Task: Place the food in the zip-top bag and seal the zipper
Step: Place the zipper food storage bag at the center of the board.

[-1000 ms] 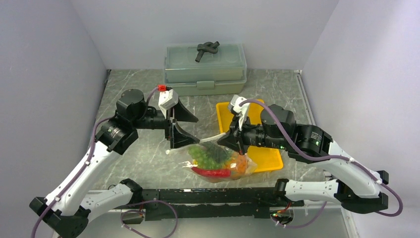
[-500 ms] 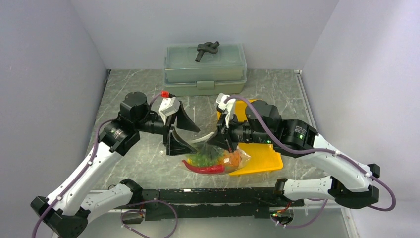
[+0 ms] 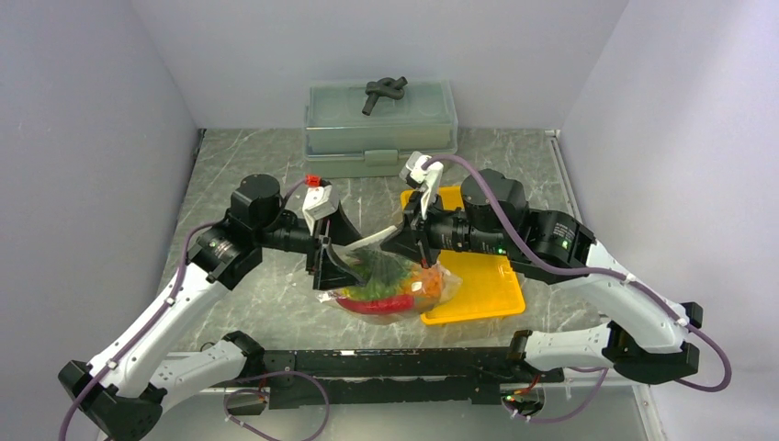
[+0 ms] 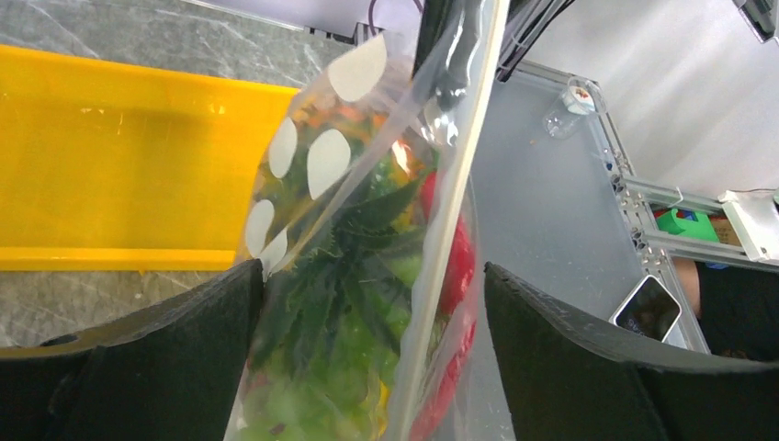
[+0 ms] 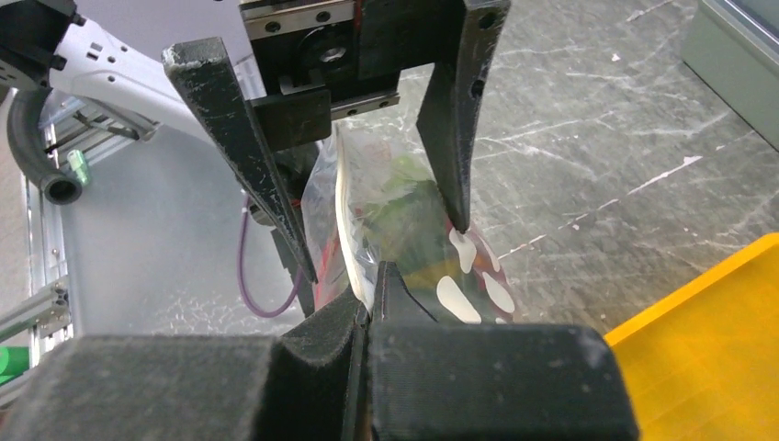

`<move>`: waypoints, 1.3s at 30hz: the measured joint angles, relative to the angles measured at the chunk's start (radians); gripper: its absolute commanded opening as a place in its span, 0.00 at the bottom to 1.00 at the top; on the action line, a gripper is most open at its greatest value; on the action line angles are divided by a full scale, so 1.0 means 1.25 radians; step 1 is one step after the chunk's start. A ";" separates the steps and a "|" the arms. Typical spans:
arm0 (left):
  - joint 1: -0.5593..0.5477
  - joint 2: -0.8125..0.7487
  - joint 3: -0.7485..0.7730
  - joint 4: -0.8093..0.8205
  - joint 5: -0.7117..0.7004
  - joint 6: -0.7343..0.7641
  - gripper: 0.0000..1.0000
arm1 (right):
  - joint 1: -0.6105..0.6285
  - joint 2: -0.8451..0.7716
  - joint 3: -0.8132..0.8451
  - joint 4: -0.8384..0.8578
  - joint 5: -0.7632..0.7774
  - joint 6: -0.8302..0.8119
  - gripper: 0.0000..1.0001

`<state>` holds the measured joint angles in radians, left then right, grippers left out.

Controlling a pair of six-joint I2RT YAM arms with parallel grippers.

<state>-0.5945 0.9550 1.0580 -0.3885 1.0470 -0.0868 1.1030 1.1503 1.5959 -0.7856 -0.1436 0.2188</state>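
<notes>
The step in hand looks like the sealing. The food is already inside the clear, crinkly zip-top bag (image 3: 390,287), which hangs above the grey marbled tabletop (image 3: 248,175) by the near-left corner of the yellow rectangular tray (image 3: 487,287). Its mouth is lifted up and away from the tray. Through the plastic show a red toy chili (image 3: 377,304), a spiky green crown (image 4: 335,303) and something orange (image 3: 428,283). The other pieces cannot be told apart.

The right fingers (image 5: 370,303) are fully closed, pinching the thin whitish zipper strip (image 4: 452,197) at the end nearer the tray and holding it taut. The left fingers (image 3: 342,255) stand wide apart with nothing gripped. They straddle the bag on the side farther from the tray, one finger on each face of the plastic, and the strip runs between them.

Whether any of the strip is already pressed shut cannot be told. The next move probably calls for the left fingers to close on the strip itself, not on the bulging plastic below it. They would then hold the strip while the right fingers let go of the tray-side end.
</notes>
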 measured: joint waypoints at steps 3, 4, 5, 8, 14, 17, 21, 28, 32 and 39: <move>-0.001 -0.001 -0.005 -0.009 -0.005 0.005 0.64 | -0.009 0.004 0.000 -0.001 0.003 0.006 0.00; -0.002 -0.001 -0.005 -0.015 -0.007 0.010 0.56 | -0.011 0.005 0.000 -0.001 0.003 0.008 0.00; -0.002 -0.001 -0.005 -0.020 -0.009 0.015 0.46 | -0.013 0.006 0.000 -0.001 0.003 0.009 0.00; -0.003 0.001 -0.005 -0.036 -0.014 0.021 0.15 | -0.016 0.006 0.000 -0.001 0.002 0.013 0.00; -0.007 0.008 -0.004 -0.036 -0.026 0.034 0.00 | -0.020 0.007 -0.005 -0.007 0.002 0.016 0.00; -0.008 0.008 -0.004 -0.042 -0.043 0.035 0.00 | -0.026 0.004 -0.019 -0.002 0.003 0.017 0.00; -0.008 0.007 -0.004 -0.055 -0.076 0.037 0.00 | -0.032 -0.010 -0.046 0.008 0.011 0.020 0.14; -0.009 0.007 -0.004 -0.113 -0.186 0.070 0.00 | -0.042 -0.069 -0.087 0.010 0.079 0.033 0.61; -0.009 0.007 -0.004 -0.138 -0.255 0.085 0.00 | -0.044 -0.116 -0.110 0.011 0.133 0.031 0.76; -0.009 0.013 0.008 -0.179 -0.398 0.111 0.00 | -0.045 -0.177 -0.147 0.015 0.209 0.029 0.79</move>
<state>-0.6056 0.9707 1.0683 -0.6128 0.5491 0.0525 1.0466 0.9295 1.4120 -0.7666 0.1173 0.2550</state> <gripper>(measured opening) 0.022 0.786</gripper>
